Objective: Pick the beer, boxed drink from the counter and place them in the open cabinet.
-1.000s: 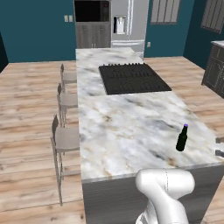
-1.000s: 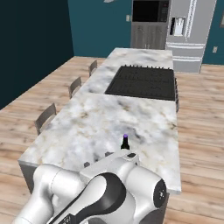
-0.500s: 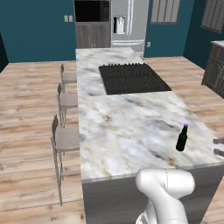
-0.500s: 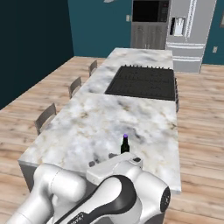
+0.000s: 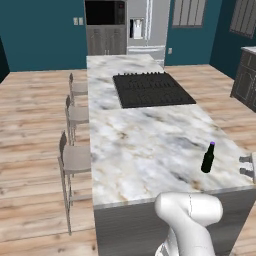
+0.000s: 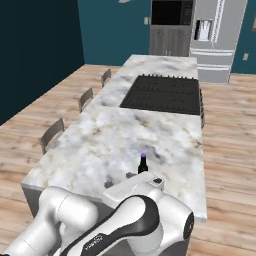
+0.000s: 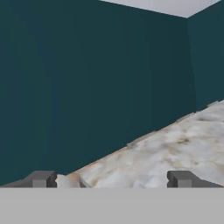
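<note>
Bottle: the small near-black glass beer bottle with a purple cap (image 5: 208, 158) is standing upright at about four o'clock on the white-grey marble table (image 5: 145, 140), unmoved.
Gripper: the gripper (image 7: 112, 179) is holding its jaws wide, gripping nothing.
Change: the arm is swinging round; pickup is still ahead.

Glossy white rounded arm shells (image 6: 65, 212) with a curved black joint band carrying small pale lettering; flat white block on top; two small dark grey square end effector (image 7: 112, 179) fingertips.
</note>
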You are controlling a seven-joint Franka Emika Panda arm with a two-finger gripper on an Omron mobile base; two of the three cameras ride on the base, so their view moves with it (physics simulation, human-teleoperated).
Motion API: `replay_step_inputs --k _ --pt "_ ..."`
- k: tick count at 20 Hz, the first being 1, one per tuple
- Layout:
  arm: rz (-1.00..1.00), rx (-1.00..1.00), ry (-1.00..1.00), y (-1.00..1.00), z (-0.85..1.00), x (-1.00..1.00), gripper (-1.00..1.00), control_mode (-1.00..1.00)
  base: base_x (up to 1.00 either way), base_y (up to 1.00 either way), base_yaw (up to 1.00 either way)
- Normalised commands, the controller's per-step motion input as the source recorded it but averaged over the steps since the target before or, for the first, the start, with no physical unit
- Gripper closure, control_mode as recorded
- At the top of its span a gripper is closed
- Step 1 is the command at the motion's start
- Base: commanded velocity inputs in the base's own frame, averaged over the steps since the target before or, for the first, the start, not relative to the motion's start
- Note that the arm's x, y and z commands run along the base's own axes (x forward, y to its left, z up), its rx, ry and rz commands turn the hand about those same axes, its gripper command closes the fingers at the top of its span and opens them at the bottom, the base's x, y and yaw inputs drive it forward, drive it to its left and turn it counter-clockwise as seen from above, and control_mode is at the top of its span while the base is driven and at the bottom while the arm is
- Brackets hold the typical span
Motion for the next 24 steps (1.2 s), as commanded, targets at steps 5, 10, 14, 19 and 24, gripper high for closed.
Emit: replay_step_inputs --k 5,10,14,19,24 --pt "-0.01 -0.01 -0.02 -0.08 -0.14 0.07 -1.00 -1.00 0.00 0.00 0.00" --pt "-0.03 0.00 -0.02 -0.05 -0.14 0.09 -1.00 -1.00 0.00 0.00 0.00" --pt "-0.06 0.00 0.00 -0.01 -0.04 0.16 -1.00 -1.00 0.00 0.00 0.00" --pt "-0.07 0.00 0.00 0.00 0.00 0.09 -1.00 -1.00 0.00 0.00 0.00" --pt "-0.07 0.00 0.00 0.00 0.00 0.02 -1.00 -1.00 0.00 0.00 0.00"
